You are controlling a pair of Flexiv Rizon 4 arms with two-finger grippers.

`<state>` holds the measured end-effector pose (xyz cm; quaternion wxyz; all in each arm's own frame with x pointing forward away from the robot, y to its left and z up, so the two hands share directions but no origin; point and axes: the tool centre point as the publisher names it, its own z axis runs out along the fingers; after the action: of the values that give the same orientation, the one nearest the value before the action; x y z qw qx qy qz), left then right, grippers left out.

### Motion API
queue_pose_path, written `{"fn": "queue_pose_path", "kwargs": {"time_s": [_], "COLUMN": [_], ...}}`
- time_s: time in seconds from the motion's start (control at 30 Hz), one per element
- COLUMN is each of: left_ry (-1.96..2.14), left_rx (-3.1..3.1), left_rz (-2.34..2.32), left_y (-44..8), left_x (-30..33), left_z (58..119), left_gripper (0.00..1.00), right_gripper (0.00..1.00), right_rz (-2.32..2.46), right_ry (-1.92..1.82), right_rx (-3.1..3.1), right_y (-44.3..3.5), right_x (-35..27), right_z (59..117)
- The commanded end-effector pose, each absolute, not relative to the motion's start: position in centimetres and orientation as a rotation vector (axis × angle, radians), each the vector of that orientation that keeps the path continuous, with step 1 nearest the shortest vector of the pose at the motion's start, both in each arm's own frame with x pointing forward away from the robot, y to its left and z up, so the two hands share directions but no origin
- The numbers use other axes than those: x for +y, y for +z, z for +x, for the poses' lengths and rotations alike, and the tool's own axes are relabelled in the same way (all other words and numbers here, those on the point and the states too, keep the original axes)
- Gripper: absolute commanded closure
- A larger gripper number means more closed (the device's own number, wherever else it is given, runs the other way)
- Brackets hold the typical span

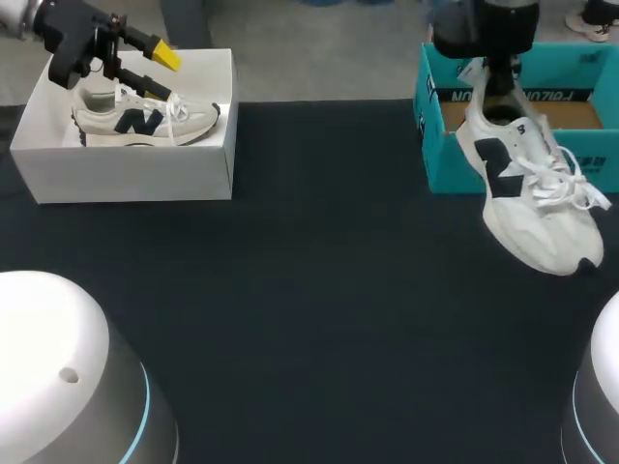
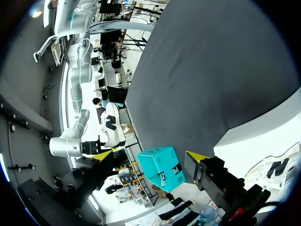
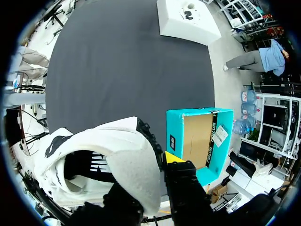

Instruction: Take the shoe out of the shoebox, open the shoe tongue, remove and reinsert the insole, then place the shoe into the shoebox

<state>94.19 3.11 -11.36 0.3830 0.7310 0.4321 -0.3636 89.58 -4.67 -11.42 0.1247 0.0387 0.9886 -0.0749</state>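
Note:
A white shoe (image 1: 537,193) with dark side marks hangs toe-down in front of the teal shoebox (image 1: 455,164), its toe low over the black table. My right gripper (image 1: 497,85) is shut on the shoe's heel collar. In the right wrist view one yellow-tipped finger (image 3: 174,157) lies outside the heel (image 3: 136,169) and the other is hidden inside the shoe. A second white shoe (image 1: 145,118) lies on its side in the white shoebox (image 1: 126,169). My left gripper (image 1: 155,72) hovers open high above that shoe, holding nothing; its tips (image 2: 196,155) stand wide apart.
The teal box (image 3: 200,141) stands open with bare brown cardboard inside, at the table's far right edge. The white box (image 3: 186,21) sits at the far left corner. Between them stretches the black tabletop (image 1: 319,290).

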Motion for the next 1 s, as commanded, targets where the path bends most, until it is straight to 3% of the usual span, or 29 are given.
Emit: {"fn": "queue_pose_path", "kwargs": {"time_s": [0.03, 0.2, 0.8, 1.0], "left_ry": [-0.924, -0.924, -0.924, -0.924], "left_rx": [1.103, 1.103, 1.103, 1.103], "left_rz": [1.868, 1.868, 1.868, 1.868], "left_y": [-11.3, -11.3, -11.3, -11.3], "left_x": [3.1, 3.1, 3.1, 3.1], "left_z": [94.2, 94.2, 94.2, 94.2], "left_gripper": [0.0, 0.0, 0.0, 0.0], "right_gripper": [1.0, 1.0, 1.0, 1.0], "right_rz": [0.145, 0.312, 0.312, 0.313], "right_ry": [-0.204, -0.203, -0.203, -0.259], "right_rx": [2.883, 2.852, 2.852, 2.844], "right_y": [-11.3, -11.6, -11.6, -11.6], "right_x": [-9.2, -12.3, -12.3, -16.6], "right_z": [89.5, 90.0, 90.0, 92.3]}}
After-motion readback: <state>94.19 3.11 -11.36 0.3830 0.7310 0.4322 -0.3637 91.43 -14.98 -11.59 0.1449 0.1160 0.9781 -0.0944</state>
